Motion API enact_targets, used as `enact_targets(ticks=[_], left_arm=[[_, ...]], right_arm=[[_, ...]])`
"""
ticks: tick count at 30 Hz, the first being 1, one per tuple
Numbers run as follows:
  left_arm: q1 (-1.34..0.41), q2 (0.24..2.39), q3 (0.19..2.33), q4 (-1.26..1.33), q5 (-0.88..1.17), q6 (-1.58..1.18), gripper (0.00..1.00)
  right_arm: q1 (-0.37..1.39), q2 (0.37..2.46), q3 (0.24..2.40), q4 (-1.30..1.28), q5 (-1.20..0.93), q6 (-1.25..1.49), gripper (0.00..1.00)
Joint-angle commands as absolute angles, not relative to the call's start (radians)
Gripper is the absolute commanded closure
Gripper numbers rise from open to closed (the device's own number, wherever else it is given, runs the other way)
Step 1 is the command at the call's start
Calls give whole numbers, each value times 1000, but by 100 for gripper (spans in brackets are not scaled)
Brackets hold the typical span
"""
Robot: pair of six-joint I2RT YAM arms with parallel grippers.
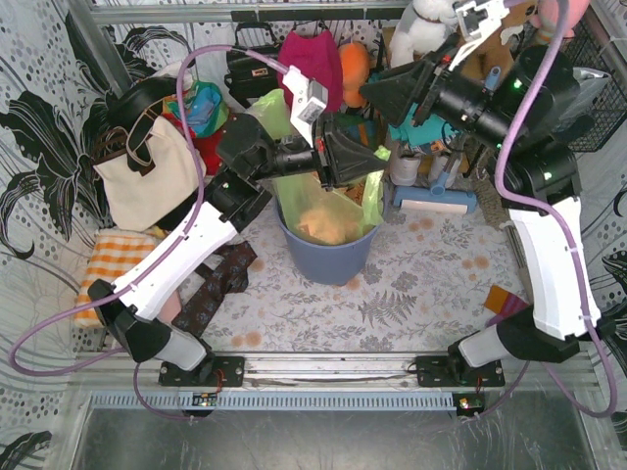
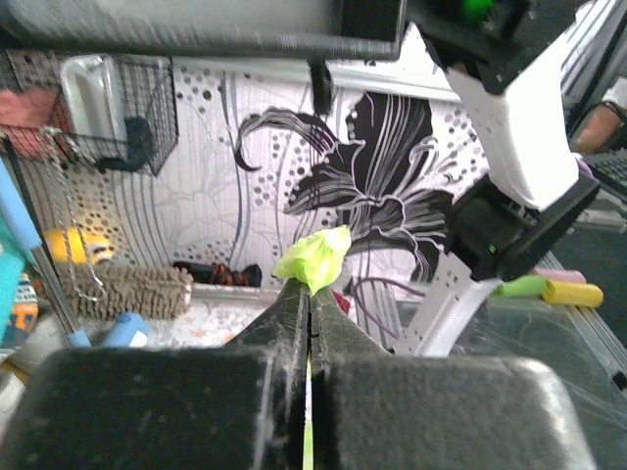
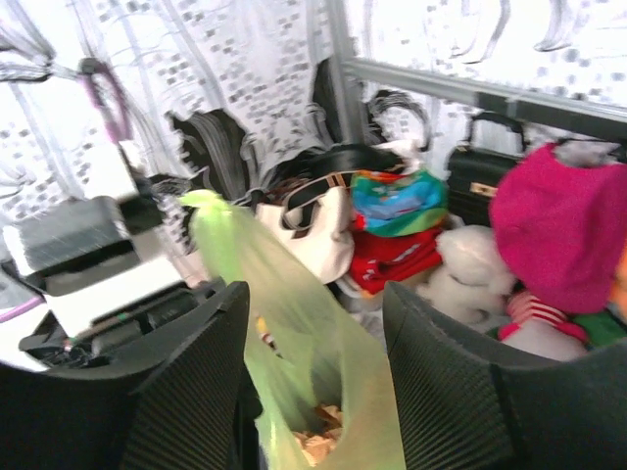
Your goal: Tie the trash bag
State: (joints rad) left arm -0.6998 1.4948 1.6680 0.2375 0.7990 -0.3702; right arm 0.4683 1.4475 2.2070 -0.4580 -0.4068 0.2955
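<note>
Pressed tight together at the front of the left wrist view, the fingers of the left gripper pinch a crumpled tuft of the green trash bag, which pokes out past their tips. Seen from above, the bag sits in a blue bin at the middle of the table, with brown paper showing through it. The right gripper has its fingers wide apart with a raised strip of the bag beyond their tips; they do not touch it.
</note>
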Motion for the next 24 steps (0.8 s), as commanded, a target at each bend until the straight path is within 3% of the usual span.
enact_targets(ticks=[1, 12, 24], left_arm=[[-703, 1423, 1591, 355, 866, -384, 100], [-706, 1348, 1433, 496, 900, -416, 100], [-706, 1356, 1453, 492, 896, -428, 100]], right_arm=[[468, 1506, 2270, -350, -660, 327, 41], [468, 1675, 2342, -141, -914, 458, 25], [552, 1922, 2580, -63, -1033, 535, 22]])
